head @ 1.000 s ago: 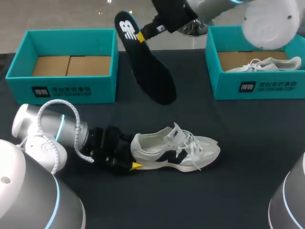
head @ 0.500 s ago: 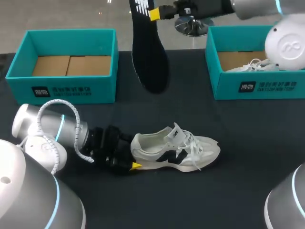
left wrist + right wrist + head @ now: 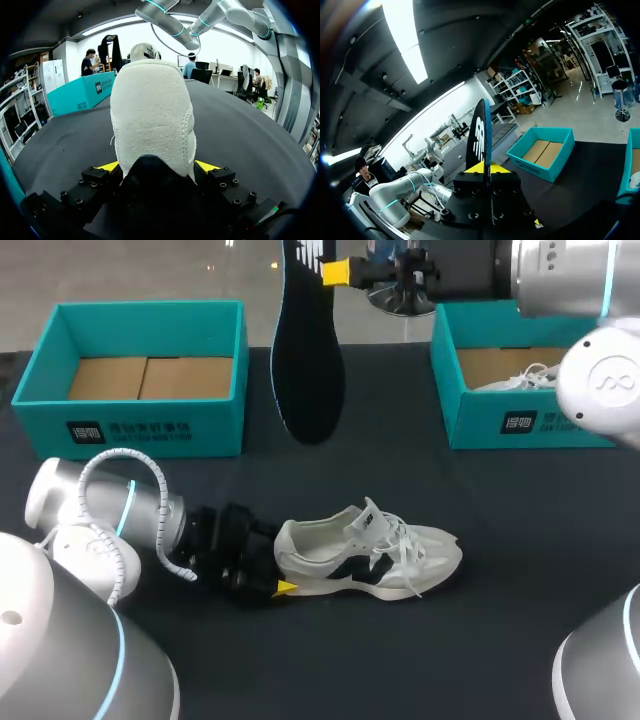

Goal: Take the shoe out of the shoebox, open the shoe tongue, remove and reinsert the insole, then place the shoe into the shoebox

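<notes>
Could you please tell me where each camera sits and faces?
Head view: fixed above and behind, looking down on the black table; both arms show, left gripper at the white lace-up shoe, right gripper holding the black foam insole.
Left wrist view: on that wrist, facing the shoe's heel between its yellow tips.
Right wrist view: likewise, facing along the insole in its gripper.
Head shares the shoe with left, the insole with right.
</notes>
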{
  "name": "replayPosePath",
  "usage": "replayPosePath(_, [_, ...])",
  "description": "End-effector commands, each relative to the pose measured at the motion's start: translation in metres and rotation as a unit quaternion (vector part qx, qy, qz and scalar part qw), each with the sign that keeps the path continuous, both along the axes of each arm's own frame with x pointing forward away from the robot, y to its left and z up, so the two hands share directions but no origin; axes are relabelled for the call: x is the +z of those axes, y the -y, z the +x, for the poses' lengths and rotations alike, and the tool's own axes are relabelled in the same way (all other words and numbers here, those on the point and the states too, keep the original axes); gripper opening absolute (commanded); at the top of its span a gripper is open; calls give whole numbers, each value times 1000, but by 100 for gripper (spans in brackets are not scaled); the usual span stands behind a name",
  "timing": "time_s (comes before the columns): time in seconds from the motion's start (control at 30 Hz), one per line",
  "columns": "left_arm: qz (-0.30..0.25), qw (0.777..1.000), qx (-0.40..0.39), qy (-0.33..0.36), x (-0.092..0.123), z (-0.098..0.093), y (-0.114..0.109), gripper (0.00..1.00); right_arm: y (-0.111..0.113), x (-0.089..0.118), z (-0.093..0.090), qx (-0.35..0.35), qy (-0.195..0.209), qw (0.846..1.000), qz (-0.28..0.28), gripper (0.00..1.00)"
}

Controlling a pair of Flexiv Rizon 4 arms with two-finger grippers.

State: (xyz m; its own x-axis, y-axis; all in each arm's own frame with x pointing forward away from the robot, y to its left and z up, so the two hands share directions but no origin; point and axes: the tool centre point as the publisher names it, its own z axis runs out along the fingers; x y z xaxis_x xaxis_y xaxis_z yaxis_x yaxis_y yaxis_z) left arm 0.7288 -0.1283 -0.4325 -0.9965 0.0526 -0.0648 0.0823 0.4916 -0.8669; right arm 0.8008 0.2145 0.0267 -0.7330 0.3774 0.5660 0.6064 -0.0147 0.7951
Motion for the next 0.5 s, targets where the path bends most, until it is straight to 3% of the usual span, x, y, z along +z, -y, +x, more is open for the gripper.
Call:
replayPosePath(0.03, [2,1000,0,0,-4,0,1,0,7,3,-4,-5,-3,1000,-7,0])
replayPosePath(0.5, [2,1000,0,0,-4,0,1,0,30,13,-35,-29,-29,998,-37,0])
